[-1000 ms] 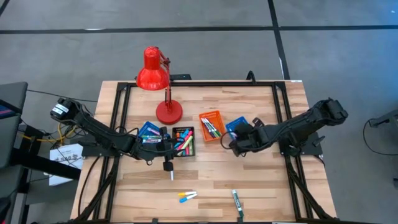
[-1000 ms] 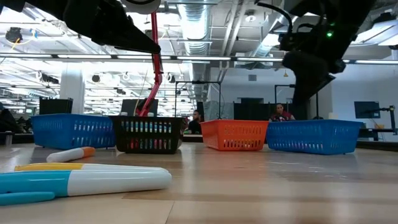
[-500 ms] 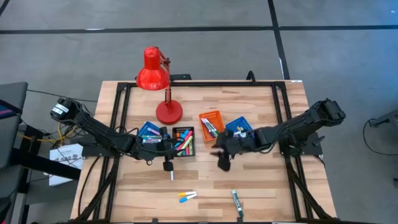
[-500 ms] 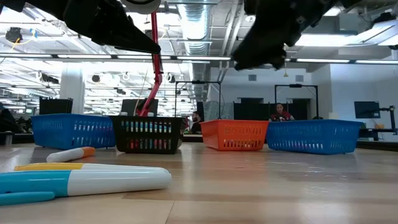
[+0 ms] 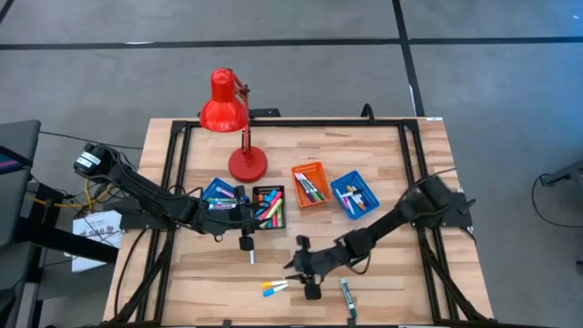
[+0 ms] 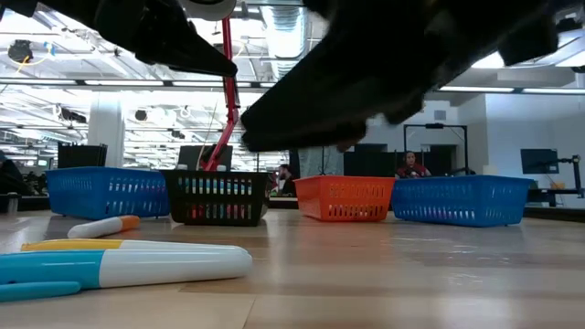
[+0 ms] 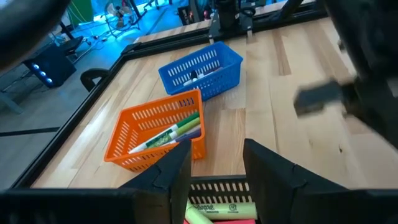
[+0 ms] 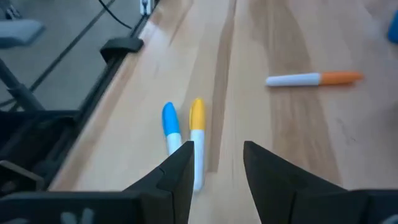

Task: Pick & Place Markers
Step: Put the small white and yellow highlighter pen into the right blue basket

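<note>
Lower the empty right tool [image 5: 301, 271], fingers apart, squarely over the yellow marker [image 5: 277, 286] beside the blue marker [image 5: 271, 293] at lower centre of the tabletop [image 5: 383, 264], closing mid-barrel on one only.

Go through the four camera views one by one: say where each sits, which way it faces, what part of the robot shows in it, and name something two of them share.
High view: above the table, looking straight down; both arms show, the right gripper near the blue and yellow markers.
Low view: at table-top height, looking level across; dark arms overhead, trays in a row.
Left wrist view: over the black tray, facing the orange tray; its own open fingers show.
Right wrist view: faces the table; its parted fingers show, with the blue and yellow markers beyond the left one.
Shared: high and right wrist views both show those two markers.
</note>
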Available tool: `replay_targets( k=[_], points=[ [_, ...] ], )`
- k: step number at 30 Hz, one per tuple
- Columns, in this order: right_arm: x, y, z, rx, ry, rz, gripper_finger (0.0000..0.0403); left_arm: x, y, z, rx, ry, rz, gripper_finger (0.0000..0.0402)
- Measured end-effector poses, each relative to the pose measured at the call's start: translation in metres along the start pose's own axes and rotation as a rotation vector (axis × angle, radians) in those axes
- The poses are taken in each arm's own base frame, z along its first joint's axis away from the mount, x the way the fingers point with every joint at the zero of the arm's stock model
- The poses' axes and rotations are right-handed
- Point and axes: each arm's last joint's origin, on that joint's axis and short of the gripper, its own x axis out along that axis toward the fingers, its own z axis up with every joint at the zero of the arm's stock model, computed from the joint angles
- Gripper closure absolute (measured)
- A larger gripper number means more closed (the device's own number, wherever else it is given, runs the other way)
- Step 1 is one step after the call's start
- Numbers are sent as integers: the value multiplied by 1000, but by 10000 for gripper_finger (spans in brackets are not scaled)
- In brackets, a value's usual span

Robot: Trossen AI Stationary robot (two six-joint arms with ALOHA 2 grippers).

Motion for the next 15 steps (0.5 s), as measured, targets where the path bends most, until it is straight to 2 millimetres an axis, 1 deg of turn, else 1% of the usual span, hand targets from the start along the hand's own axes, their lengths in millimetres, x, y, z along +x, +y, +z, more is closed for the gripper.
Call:
replay_targets(
  k=[3,7,11,15],
  points=[
    [22,5,-2,-45,10,8,276,0,0,0,-2,-3,0,260],
    [41,10,-2,-117,34,68,275,0,0,1,-4,-5,0,260],
    [52,5,-8,-122,84,89,278,0,0,0,-4,-5,1,260],
    [55,-1,-12,-117,124,91,280,0,0,0,-4,-5,0,260]
  ],
)
